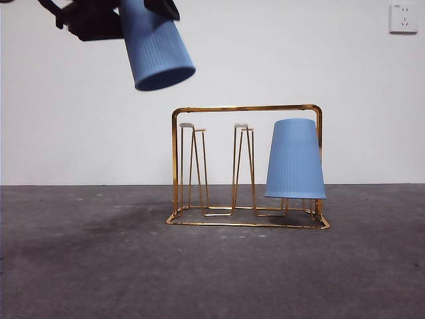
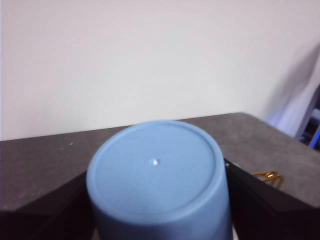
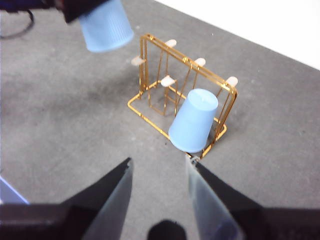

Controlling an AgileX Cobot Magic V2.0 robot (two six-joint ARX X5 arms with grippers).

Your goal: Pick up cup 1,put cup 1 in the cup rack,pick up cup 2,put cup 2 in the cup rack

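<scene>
Left claw point(image 1: 109, 16) is mostly cut off by the front view's top edge; only a dark mass is showing, pinching a ribbed light-blue plastic cup point(image 1: 156, 46). That cup is hanging tilted, mouth down and angled, in the air above and to one side of the gold thin-wire cup rack point(image 1: 247, 166), well apart from it. In the left wrist view the cup's flat base point(image 2: 156, 172) is filling the lower middle of the frame and hiding the claw tips; only a sliver of the rack point(image 2: 269, 177) is peeking out beside one jaw.

A second ribbed light-blue cup point(image 1: 295, 159) is sitting upside down over a prong at one end of the rack, leaning slightly; the prong inside is hidden. The other prongs with pale tips are standing bare.

Right claw point(image 3: 159, 172) is hovering spread, pinching nothing, above the dark grey desk point(image 1: 86, 266) near the rack's cup end. Only its wrist view is showing the rack has two prong rows; the front view is flattening them. White wall socket point(image 1: 404, 18) is showing in the front view alone.
</scene>
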